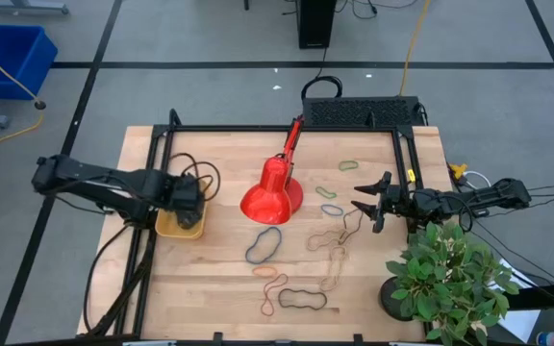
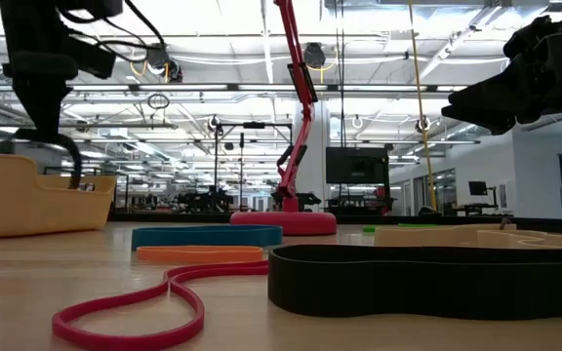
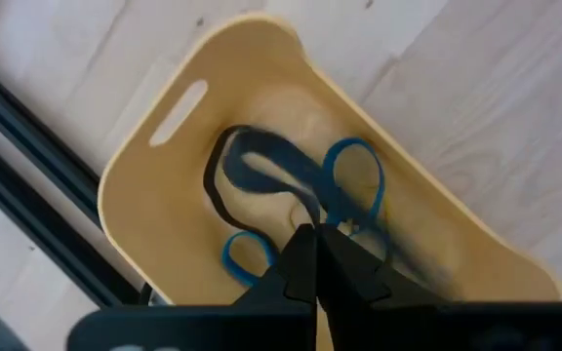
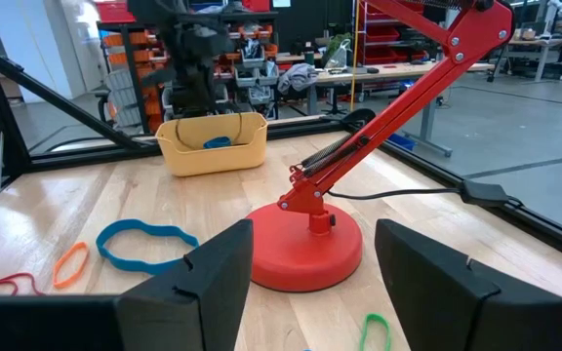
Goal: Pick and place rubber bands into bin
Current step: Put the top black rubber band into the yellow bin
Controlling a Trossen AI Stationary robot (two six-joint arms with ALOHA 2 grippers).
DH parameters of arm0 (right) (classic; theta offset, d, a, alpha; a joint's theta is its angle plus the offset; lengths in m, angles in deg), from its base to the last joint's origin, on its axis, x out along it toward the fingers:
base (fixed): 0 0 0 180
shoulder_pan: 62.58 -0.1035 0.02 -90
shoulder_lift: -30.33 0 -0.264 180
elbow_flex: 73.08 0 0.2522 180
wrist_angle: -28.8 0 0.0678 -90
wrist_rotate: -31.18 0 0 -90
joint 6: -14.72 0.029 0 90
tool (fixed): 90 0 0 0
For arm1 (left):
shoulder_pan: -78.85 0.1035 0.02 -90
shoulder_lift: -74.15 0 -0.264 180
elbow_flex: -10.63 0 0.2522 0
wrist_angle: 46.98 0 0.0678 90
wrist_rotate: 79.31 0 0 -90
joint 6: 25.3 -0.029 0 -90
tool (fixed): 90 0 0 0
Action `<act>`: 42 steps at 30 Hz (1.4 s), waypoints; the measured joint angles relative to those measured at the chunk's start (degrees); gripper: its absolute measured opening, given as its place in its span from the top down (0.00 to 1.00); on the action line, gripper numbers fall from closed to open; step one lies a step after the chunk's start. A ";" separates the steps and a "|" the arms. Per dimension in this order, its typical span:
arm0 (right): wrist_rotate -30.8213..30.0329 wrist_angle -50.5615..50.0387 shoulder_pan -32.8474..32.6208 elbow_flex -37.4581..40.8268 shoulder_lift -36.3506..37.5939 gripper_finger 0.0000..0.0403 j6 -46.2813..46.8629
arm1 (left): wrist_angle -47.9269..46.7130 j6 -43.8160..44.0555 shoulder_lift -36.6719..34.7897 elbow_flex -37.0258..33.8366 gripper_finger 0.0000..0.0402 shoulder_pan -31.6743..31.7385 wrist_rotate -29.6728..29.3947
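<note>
A wide black band (image 2: 427,281) lies closest in the low view, filling the lower right of that frame, with a red band (image 2: 130,314) curling at lower left and an orange band (image 2: 200,253) and a blue band (image 2: 206,235) flat on the worktop (image 2: 27,292) just behind.

In the high view, at left of frame, the left gripper (image 1: 187,195) hangs over the bin (image 1: 179,225), which sits at the worktop's left edge beside the black frame rail. Its jaws are clenched; the left wrist view shows them pressed together above the bin's floor, where a black band (image 3: 261,171) and blue bands (image 3: 356,175) lie. Whether anything is pinched between them I cannot tell.

At centre frame stands the red lamp (image 1: 272,195). Below it lie loose bands: blue (image 1: 264,244), orange (image 1: 264,272), red (image 1: 273,296), black (image 1: 302,299), and tan ones (image 1: 333,255) further right. A green band (image 1: 348,165) lies near the upper right of the worktop.

At right of frame the right gripper (image 1: 369,204) hovers above the worktop with jaws spread wide and empty, next to a potted plant (image 1: 450,279) at lower right.
</note>
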 joint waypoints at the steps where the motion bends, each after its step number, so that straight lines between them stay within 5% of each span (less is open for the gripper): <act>1: 0.00 0.00 0.00 0.00 0.02 0.48 0.00 | 0.00 0.02 1.11 0.00 0.98 0.00 0.08; 15: 0.00 0.00 0.00 0.00 0.02 0.48 0.00 | 0.02 -0.46 12.53 0.00 0.95 0.00 2.60; 33: 0.02 0.00 0.00 0.00 0.02 0.48 0.00 | 9.29 -0.81 12.71 -9.30 0.98 6.11 7.33; 42: 0.01 0.00 0.00 0.00 0.02 0.48 0.00 | 12.02 -1.69 12.71 -10.60 0.85 8.31 7.96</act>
